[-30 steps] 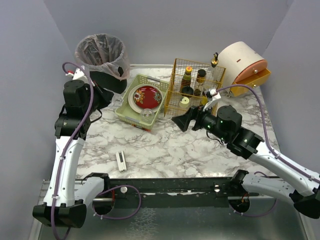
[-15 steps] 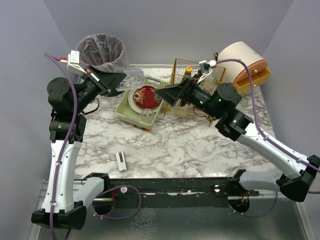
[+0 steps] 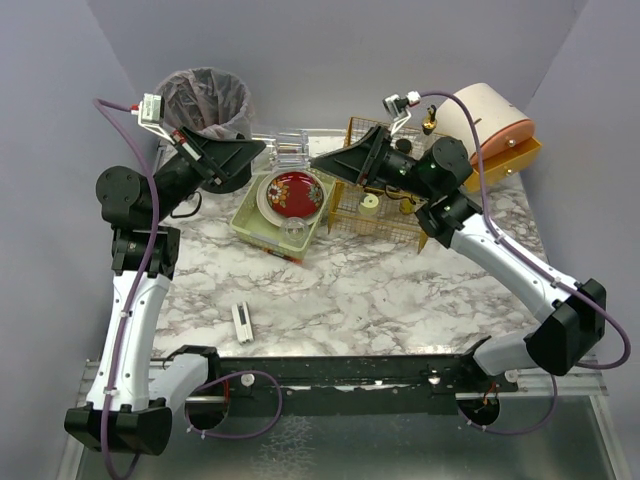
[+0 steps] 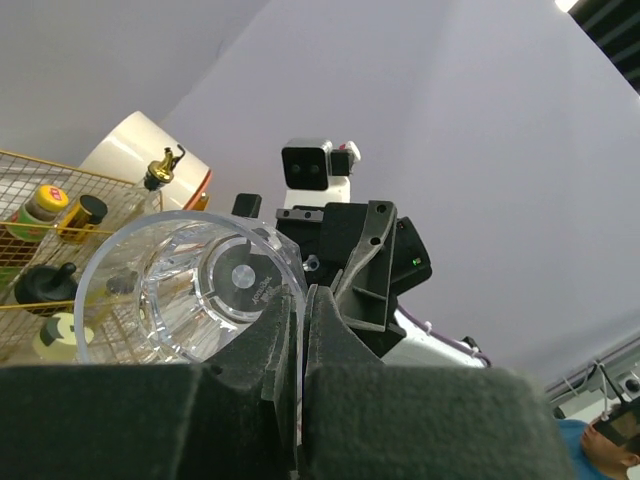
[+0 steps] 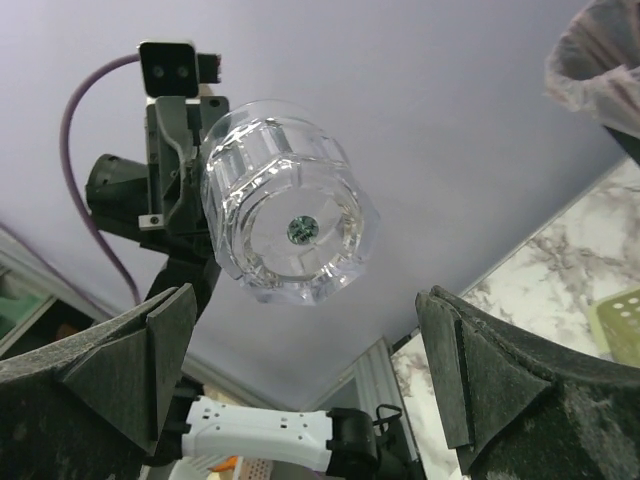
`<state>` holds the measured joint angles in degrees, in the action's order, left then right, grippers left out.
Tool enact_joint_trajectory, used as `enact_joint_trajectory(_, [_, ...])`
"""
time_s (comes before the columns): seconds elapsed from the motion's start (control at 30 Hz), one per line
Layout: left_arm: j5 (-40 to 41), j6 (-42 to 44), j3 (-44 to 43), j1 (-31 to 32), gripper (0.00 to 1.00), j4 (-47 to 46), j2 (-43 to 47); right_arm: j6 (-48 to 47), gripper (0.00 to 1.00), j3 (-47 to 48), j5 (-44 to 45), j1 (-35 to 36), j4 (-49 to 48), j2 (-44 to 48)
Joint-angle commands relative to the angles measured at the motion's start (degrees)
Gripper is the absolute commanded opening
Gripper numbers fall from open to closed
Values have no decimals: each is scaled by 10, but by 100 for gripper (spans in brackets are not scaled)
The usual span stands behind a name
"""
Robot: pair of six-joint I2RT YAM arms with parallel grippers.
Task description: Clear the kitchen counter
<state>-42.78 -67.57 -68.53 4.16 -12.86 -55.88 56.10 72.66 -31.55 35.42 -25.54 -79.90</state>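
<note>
Glass [image 3: 283,150] aloft over desk [image 3: 350,290], clamped in left pincer [image 3: 262,150] beside bin [image 3: 200,95], right pincer [image 3: 318,163] newly swung up wide open facing it, probably for handover.

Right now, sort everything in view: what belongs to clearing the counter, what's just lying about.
Job: clear glass, pinched at its rim by the left gripper; open right gripper facing it; marble counter; small white piece on it.
Lying about: bin, wire rack, green tray, red plate.

The kitchen counter [image 3: 360,295] lies flat, a white marble-patterned rectangular tabletop with grey-brown veins.
</note>
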Motion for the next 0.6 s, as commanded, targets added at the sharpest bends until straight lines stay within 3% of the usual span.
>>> enact_joint_trajectory(0.0, [-25,-15,8,6,0,-52,7,39,100,31,-83,2,-68,-17])
enact_joint_trajectory(0.33, [-33,-24,27,12,0,-68,7,65,100,54,-100,2,-97,-45])
enact_joint_trajectory(0.57, [-37,-30,19,15,0,-79,8,30,99,66,-79,2,-32,-56])
